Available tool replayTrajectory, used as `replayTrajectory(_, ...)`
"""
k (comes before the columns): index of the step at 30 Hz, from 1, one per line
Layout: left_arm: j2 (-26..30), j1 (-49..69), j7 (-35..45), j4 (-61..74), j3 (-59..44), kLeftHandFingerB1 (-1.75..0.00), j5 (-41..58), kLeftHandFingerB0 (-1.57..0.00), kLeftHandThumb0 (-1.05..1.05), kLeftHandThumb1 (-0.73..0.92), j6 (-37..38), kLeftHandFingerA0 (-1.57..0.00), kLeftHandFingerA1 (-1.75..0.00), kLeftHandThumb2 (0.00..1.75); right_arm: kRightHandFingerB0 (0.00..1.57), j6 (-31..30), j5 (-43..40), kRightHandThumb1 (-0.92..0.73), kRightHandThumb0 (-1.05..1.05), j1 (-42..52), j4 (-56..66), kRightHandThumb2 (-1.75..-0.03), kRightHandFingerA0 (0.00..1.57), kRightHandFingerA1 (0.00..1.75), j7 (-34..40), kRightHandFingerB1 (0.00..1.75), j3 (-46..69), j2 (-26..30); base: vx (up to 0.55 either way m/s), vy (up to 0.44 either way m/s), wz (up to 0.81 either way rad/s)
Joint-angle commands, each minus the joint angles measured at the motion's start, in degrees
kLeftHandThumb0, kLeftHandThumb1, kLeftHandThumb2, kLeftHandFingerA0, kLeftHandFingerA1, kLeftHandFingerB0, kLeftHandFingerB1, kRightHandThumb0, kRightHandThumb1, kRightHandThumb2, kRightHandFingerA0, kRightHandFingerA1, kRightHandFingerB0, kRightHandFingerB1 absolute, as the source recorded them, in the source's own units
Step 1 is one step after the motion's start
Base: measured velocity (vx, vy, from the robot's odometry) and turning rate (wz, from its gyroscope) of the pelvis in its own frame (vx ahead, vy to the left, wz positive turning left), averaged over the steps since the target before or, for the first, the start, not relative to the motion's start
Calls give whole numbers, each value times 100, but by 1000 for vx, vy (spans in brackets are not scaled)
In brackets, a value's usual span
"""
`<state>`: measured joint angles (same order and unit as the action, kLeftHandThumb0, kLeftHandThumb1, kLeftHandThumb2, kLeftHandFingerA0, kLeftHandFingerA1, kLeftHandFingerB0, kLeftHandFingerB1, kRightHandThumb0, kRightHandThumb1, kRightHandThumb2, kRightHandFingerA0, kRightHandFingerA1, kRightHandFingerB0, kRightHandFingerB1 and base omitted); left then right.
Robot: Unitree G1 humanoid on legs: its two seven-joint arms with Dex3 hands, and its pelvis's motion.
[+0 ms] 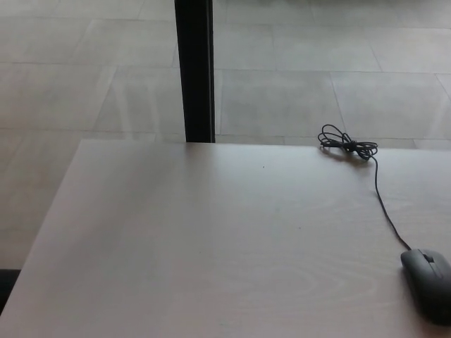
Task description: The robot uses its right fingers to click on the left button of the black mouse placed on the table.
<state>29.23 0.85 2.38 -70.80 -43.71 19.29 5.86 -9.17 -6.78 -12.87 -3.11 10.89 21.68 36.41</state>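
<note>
Pale wooden desk; black mouse at right edge, cable trailing to bundled coil. Neither hand visible, state unknown.

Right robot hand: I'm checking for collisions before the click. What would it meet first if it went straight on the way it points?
Can't say: neither robot hand is in view, so no heading shows. The mouse, its cable and the table appear.

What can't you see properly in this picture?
- Black mouse: in the head view, its right side is cut off by the picture's edge.
- Robot's hands: neither shows in the head view.
- Bundled cable: too small to tell how it is tied.
- Black post: its top runs off the upper edge.
</note>
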Motion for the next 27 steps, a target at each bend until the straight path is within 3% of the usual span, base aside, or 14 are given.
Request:
replayTrajectory(1,173,58,156,28,-47,-39,231,-35,-100,92,-56,-64,-114,77,17,99,1396,-91,-97,-239,72,-80,94,168,-141,31,-1207,182,0,0,0)
replayTrajectory(2,139,102,113,141,13,-40,176,-35,-96,92,-36,-65,-111,81,11,52,1544,-77,-92,-210,173,-122,97,139,-240,44,-1554,114,0,0,0)
replayTrajectory(3,148,85,108,123,9,-46,183,-32,-98,81,-58,-66,-100,106,20,209,1634,-92,-97,-203,134,-78,94,172,-226,32,-1706,78,0,0,0)
replayTrajectory(5,157,61,140,57,-7,-39,200,-34,-103,92,-66,-68,-111,81,14,29,1807,-75,-95,-190,178,-122,112,142,-224,41,-2002,77,0,0,0)
replayTrajectory(7,175,63,126,36,34,-40,151,-33,-100,92,-61,-66,-97,85,22,37,1957,-91,-104,-261,81,-81,102,138,-175,30,-2286,3,0,0,0)
replayTrajectory(8,183,30,28,50,37,-42,153,-38,-100,92,-171,-69,-88,86,21,14,2050,-91,-101,-248,-19,-81,41,53,-279,30,-2534,-19,0,0,0)
replayTrajectory(9,147,37,-31,70,44,-43,134,-34,-98,92,-64,-73,-96,85,22,112,2078,-92,-99,-193,-163,-79,37,46,-359,31,-2712,-40,0,0,0)
replayTrajectory(17,147,88,29,26,-62,-40,247,-37,-101,92,-85,-71,-104,81,25,189,2309,-92,-101,-123,-542,-79,29,56,-370,30,-3295,8,0,0,0)
replayTrajectory(18,155,96,48,16,-30,-51,215,-33,-92,82,-76,-86,-115,121,28,219,2356,-92,-102,-71,-686,-76,33,54,-357,31,-3398,-9,0,0,0)
replayTrajectory(19,165,106,136,44,-46,-41,250,-35,-96,92,-120,-75,-115,83,23,317,2445,-77,-94,-28,-820,-117,43,62,-327,43,-3510,9,0,0,0)
replayTrajectory(21,142,100,165,43,-138,-40,351,-34,-98,92,-96,-76,-110,81,27,263,2526,-92,-98,-5,-941,-79,32,53,-373,31,-3663,12,0,0,0)
replayTrajectory(22,135,121,130,49,-93,-50,297,-31,-92,81,-34,-70,-94,127,28,110,2619,-92,-94,7,-969,-75,16,50,-482,32,-3811,28,0,0,0)
replayTrajectory(23,141,127,84,32,-41,-39,236,-41,-96,92,-2,-68,-88,81,27,61,2666,-92,-93,6,-1005,-76,14,51,-533,31,-3892,38,0,0,0)
replayTrajectory(27,163,164,297,46,-67,-40,315,-31,-99,92,-8,-74,-104,81,27,101,3066,-92,-94,-30,-1240,-77,15,51,-446,32,-4210,113,0,0,0)
